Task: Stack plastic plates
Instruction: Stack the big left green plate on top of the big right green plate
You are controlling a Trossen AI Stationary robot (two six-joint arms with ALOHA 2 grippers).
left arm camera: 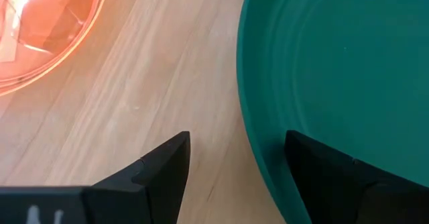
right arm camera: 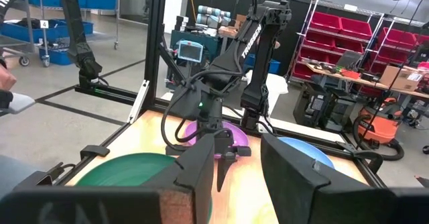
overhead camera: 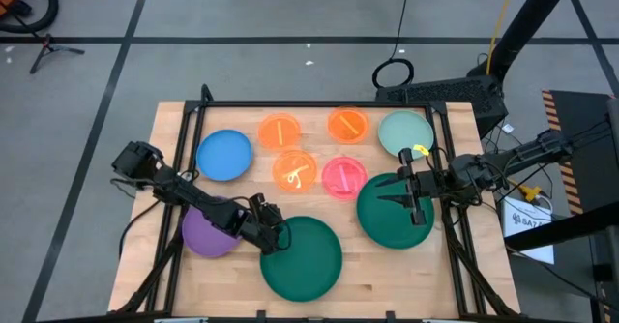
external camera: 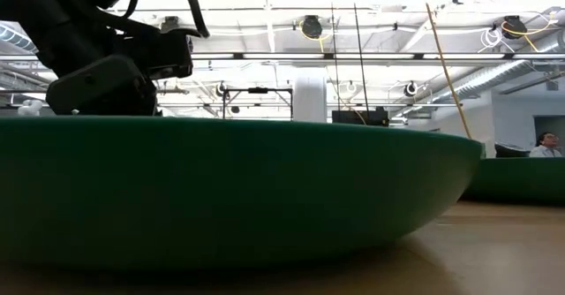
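Plastic plates lay unstacked across the worktop (overhead camera: 387,279), and the coming move appeared to turn on the near green plate (overhead camera: 302,256) at the front centre. Going left to right in the high view: the blue plate (overhead camera: 224,155) sat at the back left, the purple plate (overhead camera: 208,232) in front of it under the left arm, then the near green plate, with three orange plates (overhead camera: 280,130) and a pink plate (overhead camera: 343,177) behind it, and at the right the second green plate (overhead camera: 395,210) with the pale mint plate (overhead camera: 404,132) behind that. The left gripper (overhead camera: 272,237) stood at the near green plate's left rim, its fingers (left arm camera: 164,167) apart and straddling the edge, one over bare wood and one over the plate's inside, as the left wrist view showed; whether they touched the rim could not be told. That plate lay just to the right of the left gripper, and the second green plate lay farther right still, close beside it though contact could not be judged. The right gripper (overhead camera: 416,195) hung over the second green plate with its fingers apart, holding nothing. By this judgement the left arm was the nearer to the front plate, and a stacking move would likely carry it rightward.
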